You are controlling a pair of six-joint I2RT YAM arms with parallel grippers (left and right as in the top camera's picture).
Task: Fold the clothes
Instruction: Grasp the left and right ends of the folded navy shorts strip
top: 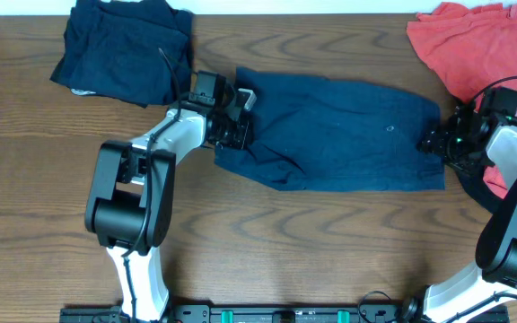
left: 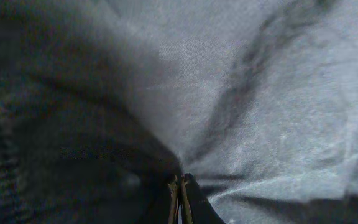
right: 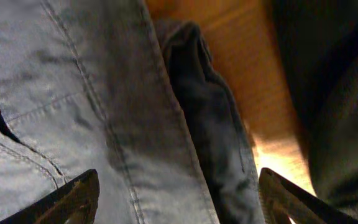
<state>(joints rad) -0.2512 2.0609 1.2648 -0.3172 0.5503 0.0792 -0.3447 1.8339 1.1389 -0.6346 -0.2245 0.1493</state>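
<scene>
Two ends of the shorts (top: 339, 130): left gripper (left: 180, 186) pinches one shut, right gripper (right: 179, 199) gapes empty; lifting now could slip the thin pinch.

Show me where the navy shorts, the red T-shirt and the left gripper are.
navy shorts (top: 348, 135), overhead view, middle of the spread fabric.
red T-shirt (top: 465, 40), overhead view, crumpled upper body.
left gripper (left: 180, 183), left wrist view, closed fingertips pinching cloth.
</scene>
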